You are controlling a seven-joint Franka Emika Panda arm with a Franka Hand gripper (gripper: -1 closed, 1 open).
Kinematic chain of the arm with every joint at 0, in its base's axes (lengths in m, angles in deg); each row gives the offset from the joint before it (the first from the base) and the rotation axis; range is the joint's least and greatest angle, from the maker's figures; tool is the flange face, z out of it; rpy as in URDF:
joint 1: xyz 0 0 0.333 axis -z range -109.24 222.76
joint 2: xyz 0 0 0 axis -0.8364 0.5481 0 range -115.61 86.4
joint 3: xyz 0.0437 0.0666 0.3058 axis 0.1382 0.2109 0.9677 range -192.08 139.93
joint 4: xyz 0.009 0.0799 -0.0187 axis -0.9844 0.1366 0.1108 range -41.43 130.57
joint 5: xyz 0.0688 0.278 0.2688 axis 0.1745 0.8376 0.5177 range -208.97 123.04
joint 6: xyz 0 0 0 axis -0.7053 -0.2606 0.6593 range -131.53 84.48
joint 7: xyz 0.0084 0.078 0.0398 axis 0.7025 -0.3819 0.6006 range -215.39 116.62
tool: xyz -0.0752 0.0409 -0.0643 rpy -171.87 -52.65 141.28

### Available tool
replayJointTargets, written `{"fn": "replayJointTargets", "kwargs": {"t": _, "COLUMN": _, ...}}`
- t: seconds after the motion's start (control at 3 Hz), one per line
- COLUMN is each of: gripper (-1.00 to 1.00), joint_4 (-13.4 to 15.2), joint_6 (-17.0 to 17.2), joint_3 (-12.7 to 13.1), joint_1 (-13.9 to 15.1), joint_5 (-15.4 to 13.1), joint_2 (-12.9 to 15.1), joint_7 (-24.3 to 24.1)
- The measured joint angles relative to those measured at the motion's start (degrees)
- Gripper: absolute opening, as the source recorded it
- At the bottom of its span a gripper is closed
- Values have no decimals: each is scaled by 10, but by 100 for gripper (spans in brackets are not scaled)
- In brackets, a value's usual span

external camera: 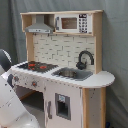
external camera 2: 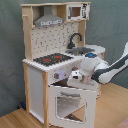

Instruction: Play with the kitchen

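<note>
The kitchen (external camera: 65,60) is a white and light-wood toy unit with a black-red stovetop (external camera: 35,65), a grey sink (external camera: 73,74), a black faucet (external camera: 84,59), a hood (external camera: 39,26) and a microwave (external camera: 75,23). In the second exterior view the kitchen (external camera 2: 50,40) has its windowed oven door (external camera 2: 70,104) swung outward on its left-side hinge. My gripper (external camera 2: 75,78) sits at the door's top edge, below the knob panel, and is opening. In the first exterior view only the white arm (external camera: 12,107) shows at the lower left, and the gripper is hidden.
The arm (external camera 2: 112,67) reaches in from the second exterior view's right, across the front of the counter. A grey curtain (external camera 2: 112,22) hangs behind the kitchen. The unit stands on a wooden floor (external camera 2: 115,107). A lower cabinet door (external camera: 62,106) sits under the sink.
</note>
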Motion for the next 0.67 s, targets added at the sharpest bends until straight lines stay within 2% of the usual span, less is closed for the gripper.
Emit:
{"fn": "replayJointTargets", "kwargs": {"t": 0.33, "gripper": 100, "joint_4": 0, "joint_6": 3, "joint_3": -8, "joint_1": -1, "joint_5": -5, "joint_2": -2, "joint_7": -5}}
{"fn": "replayJointTargets", "kwargs": {"t": 0.67, "gripper": 100, "joint_4": -3, "joint_6": 7, "joint_3": -44, "joint_1": -34, "joint_5": -25, "joint_2": -20, "joint_7": -31}}
